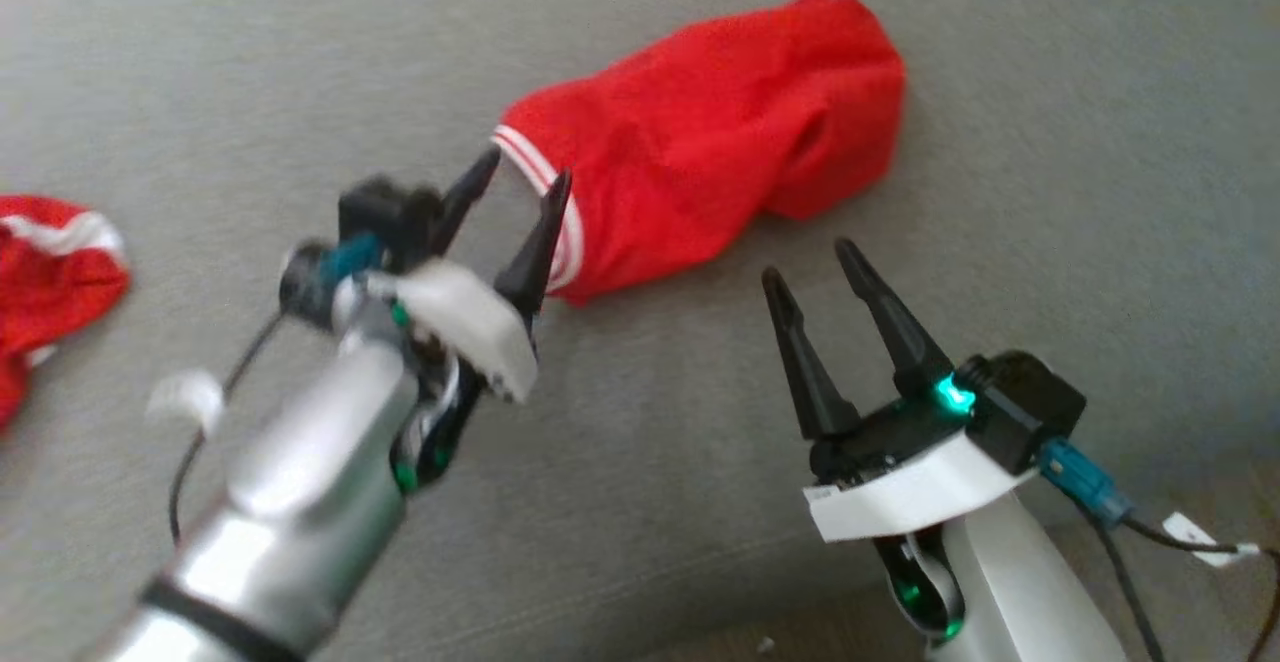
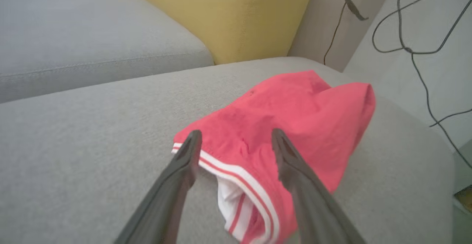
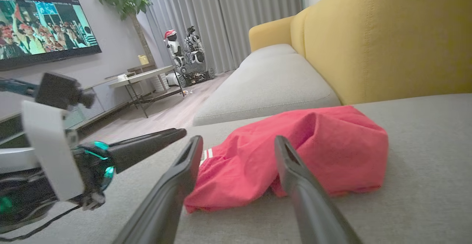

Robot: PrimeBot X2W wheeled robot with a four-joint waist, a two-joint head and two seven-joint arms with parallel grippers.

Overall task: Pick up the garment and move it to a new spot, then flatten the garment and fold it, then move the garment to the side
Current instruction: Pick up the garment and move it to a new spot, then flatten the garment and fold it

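Your L jaws are spread wide w/ nothing held, tips straddling the white-striped hem (image 2: 228, 170) of the red garment (image 1: 710, 132); contact unclear. R jaws are also apart and empty, just short of it. Garment lies bunched on the grey sofa seat (image 1: 1050, 242).

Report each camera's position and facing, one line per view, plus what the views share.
Head view: on the head, looking down at the grey sofa seat; left gripper and right gripper show, both open.
Left wrist view: on the left wrist, facing the red garment, its striped hem between the fingers.
Right wrist view: low over the seat, facing the garment; own fingers, left gripper beside.
Shared: the garment.
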